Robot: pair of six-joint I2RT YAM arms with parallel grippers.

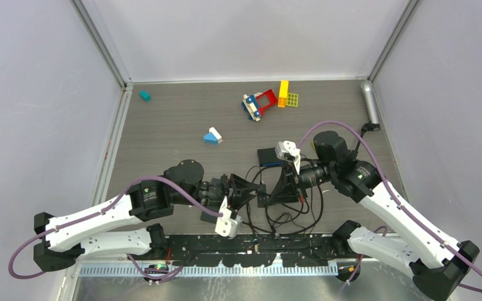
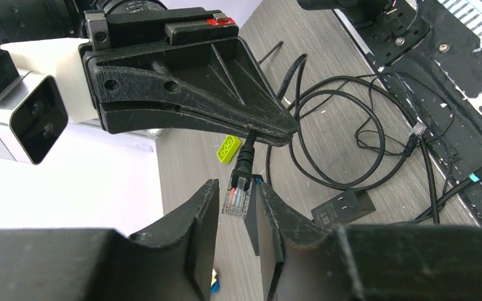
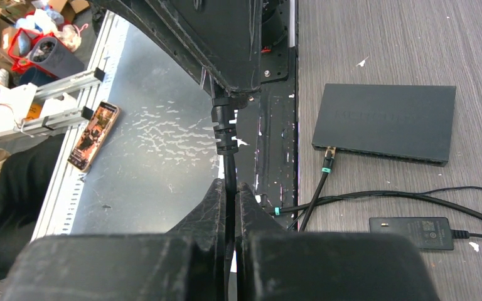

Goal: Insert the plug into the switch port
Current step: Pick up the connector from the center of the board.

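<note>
The clear plug (image 2: 237, 199) hangs in the air between the two arms, up off the worktop (image 1: 176, 125) and near its front edge. Its long axis runs straight on from its black cable (image 3: 228, 166), lying roughly across from one arm to the other. Its nose points into the left arm's wrist, away from the right arm.

The left jaws stand close on either side of the plug with a sliver of gap on one side; whether they really pinch it I cannot tell. The right jaws are clenched on the cable just behind the ribbed boot (image 3: 226, 125).

The switch (image 3: 383, 120) lies flat on the worktop, off to one side and apart from the plug. A yellow-tipped lead (image 3: 328, 157) sits in its front face. A power adapter (image 3: 414, 232) lies near it, and loose black loops of wire (image 2: 351, 125) sprawl on the worktop.
</note>
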